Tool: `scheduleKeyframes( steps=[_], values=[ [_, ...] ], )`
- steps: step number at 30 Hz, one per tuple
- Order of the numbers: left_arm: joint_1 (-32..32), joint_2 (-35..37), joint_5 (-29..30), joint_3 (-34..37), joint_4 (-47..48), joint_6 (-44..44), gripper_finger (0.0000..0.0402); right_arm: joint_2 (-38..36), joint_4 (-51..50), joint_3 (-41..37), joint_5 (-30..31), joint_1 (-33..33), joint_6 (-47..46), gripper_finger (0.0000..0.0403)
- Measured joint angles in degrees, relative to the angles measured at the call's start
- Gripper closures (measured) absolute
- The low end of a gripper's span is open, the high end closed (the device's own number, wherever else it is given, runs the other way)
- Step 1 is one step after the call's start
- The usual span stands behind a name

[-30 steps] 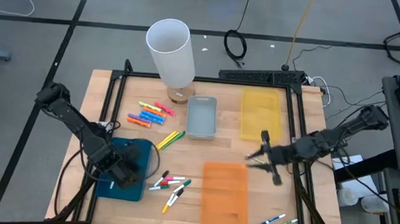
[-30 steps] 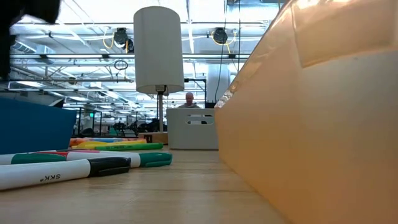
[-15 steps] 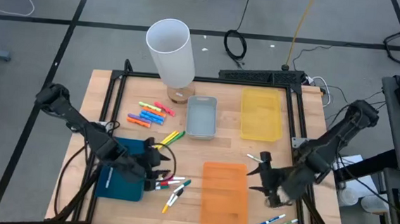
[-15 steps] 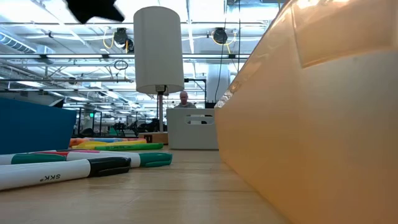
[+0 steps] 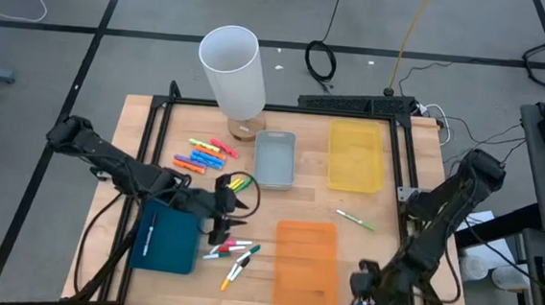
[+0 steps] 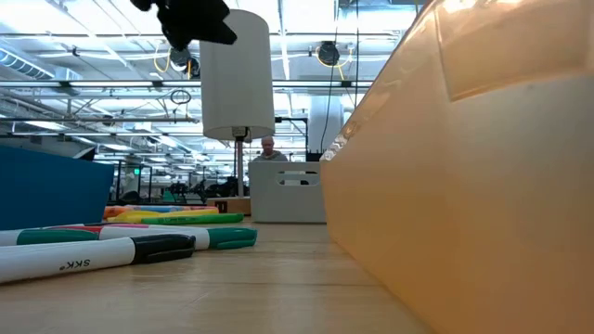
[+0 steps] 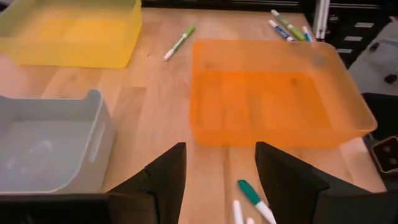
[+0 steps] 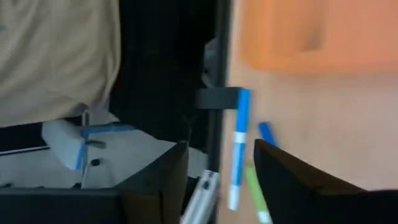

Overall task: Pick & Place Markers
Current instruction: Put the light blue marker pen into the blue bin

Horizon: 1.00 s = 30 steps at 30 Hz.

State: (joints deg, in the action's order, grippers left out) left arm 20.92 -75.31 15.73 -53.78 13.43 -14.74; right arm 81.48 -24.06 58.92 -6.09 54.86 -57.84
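A pale wooden tabletop (image 5: 139,134) framed by dark rails sits on a grey floor, and the low view looks past it into a wide hall with ceiling lights where a person (image 6: 267,148) stands far off. The markers lie in several groups: neon ones (image 5: 203,154) beside the tall white cylinder (image 5: 232,71), lying mostly crosswise; two yellow ones and a green one (image 5: 234,187) slanting toward the grey tray (image 5: 275,159); white-bodied ones (image 5: 234,256) fanned between the blue tray (image 5: 168,243) and the orange tray (image 5: 305,263); one green-capped marker (image 5: 353,220) lying alone on a slant just below the yellow tray (image 5: 356,155); and a few blue and green ones (image 5: 379,302) at the near right corner, long axes slanting toward the orange tray. The left arm reaches high across the table, its left gripper (image 5: 221,221) hovering over the white-bodied group, fingers (image 7: 163,177) apart and holding nothing in the left wrist view. The right arm folds down to the near right corner, the right gripper (image 5: 366,298) just beside the corner markers; its fingers (image 8: 168,180) stand apart with a blue-capped marker (image 8: 239,146) seen between them, not gripped
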Motion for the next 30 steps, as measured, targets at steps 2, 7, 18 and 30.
scheduleKeyframes(
  steps=[2, 7, 18, 30],
  values=[
    [-1.2, 0.0, -0.9, 0.0, 0.0, 1.2, 0.0204, 2.4, 4.1, 0.0, -0.1, 1.6, -0.6, 0.0268],
    [-3.9, 0.0, -4.9, 0.0, 0.0, 3.5, 0.0204, 7.8, 10.4, 0.0, -0.1, 4.6, -2.7, 0.0363],
    [-7.8, 0.0, -8.5, 0.0, 0.0, 6.9, 0.0204, 16.3, 13.3, 0.0, -0.9, 5.0, -11.5, 0.0400],
    [-9.7, 0.0, -10.6, 0.0, 0.0, 7.1, 0.0204, 20.8, 10.5, 0.0, -4.6, 5.3, -12.7, 0.0403]
  ],
)
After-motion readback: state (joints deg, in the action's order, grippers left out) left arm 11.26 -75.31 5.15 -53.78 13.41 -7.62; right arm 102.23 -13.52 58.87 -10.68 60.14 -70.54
